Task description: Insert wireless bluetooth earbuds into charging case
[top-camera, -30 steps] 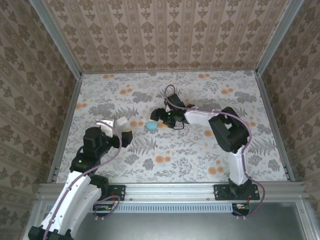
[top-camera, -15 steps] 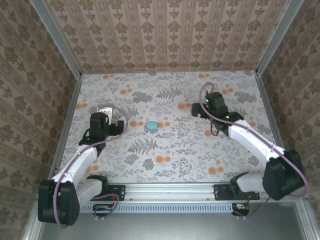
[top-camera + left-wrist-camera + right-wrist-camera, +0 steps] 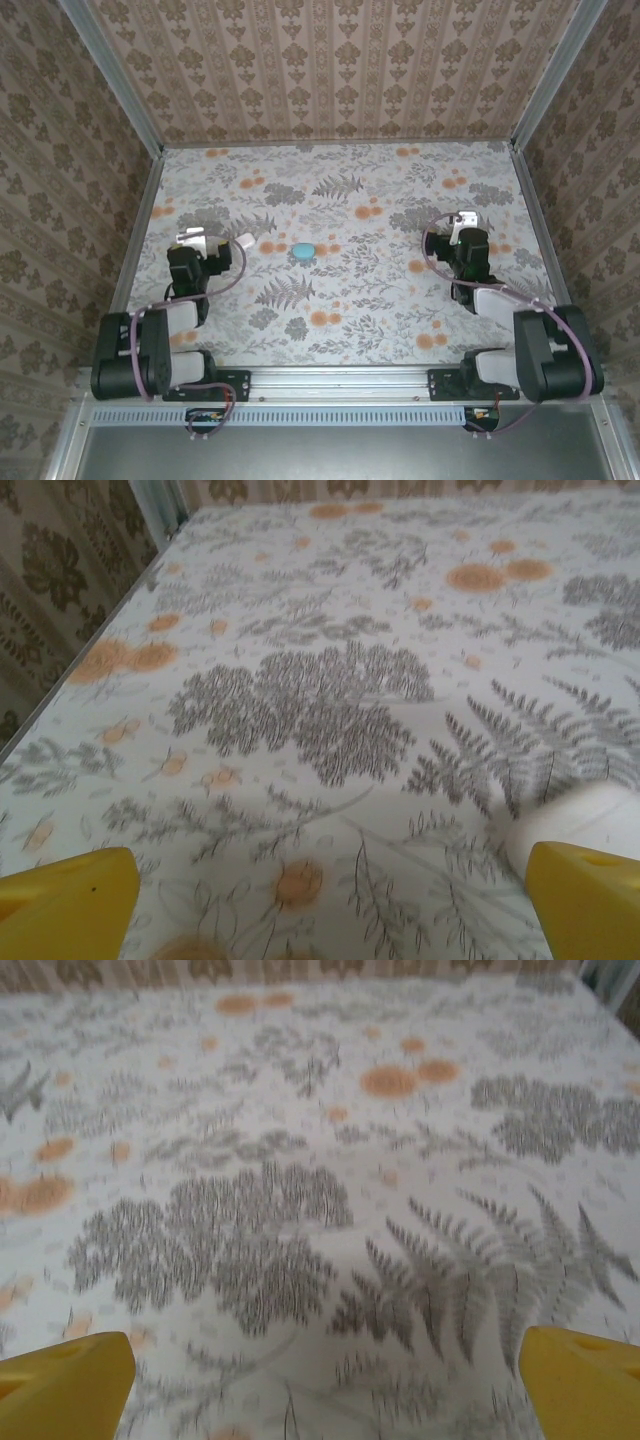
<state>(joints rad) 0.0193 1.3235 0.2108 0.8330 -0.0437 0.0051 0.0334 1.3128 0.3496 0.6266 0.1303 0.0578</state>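
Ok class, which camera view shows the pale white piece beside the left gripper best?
The top external view: the pale white piece lies whole on the table, right of the left gripper. The left wrist view has it closer, but blurred and partly behind a yellow fingertip. The right wrist view faces elsewhere.

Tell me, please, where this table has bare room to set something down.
The far half of the table, up to the back wall, is bare, as is the near middle in front of the teal piece. Crowded: the white piece by the left gripper.
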